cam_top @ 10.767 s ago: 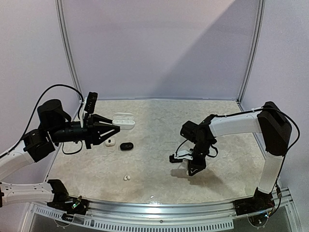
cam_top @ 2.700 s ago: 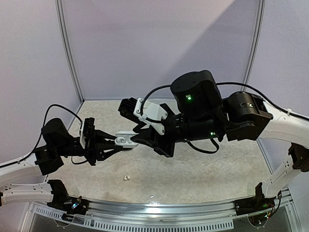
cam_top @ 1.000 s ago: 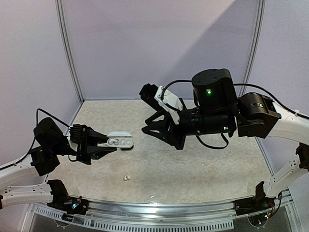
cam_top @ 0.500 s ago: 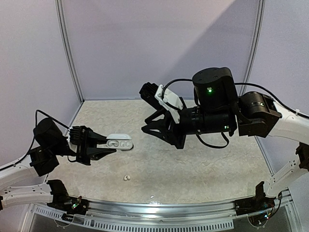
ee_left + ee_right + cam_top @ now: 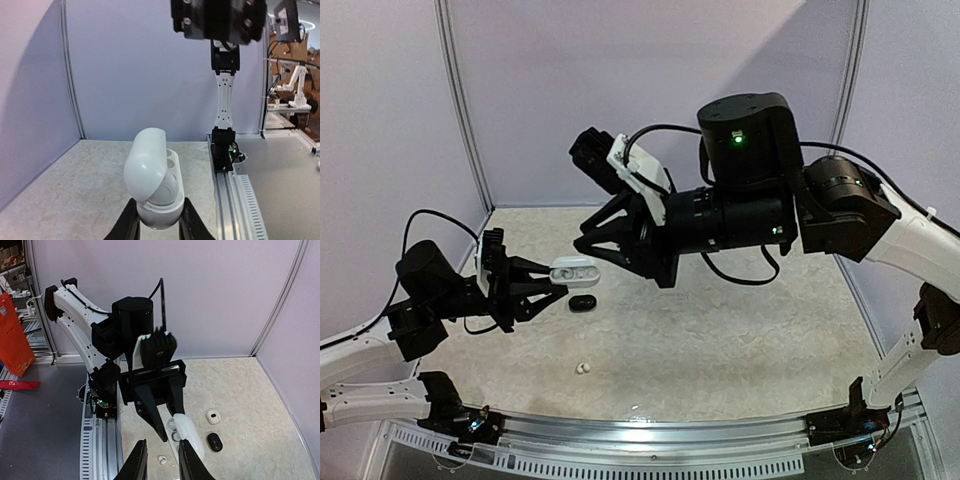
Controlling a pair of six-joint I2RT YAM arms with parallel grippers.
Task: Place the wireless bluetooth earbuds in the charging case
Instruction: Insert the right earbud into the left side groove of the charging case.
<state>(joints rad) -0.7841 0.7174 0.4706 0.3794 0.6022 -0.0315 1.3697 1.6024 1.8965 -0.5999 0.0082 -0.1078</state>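
"Why does the left pincer [image 5: 563, 280] hold the white charging case [image 5: 152, 187] up above the desk [image 5: 720, 330]?"

"It pinches the base, with the lid swung open and the wells facing up. That is probably to present them to the other arm."

"And the right pincer [image 5: 582, 247]?"

"It is spread with nothing between its fingers, and it hovers just above the case."

"Where are the buds, then?"

"The white earbuds [image 5: 583, 368] lie on the desk near the front edge, well apart from the case. The wells look empty, and the right pincer is likely about to take hold of the case."
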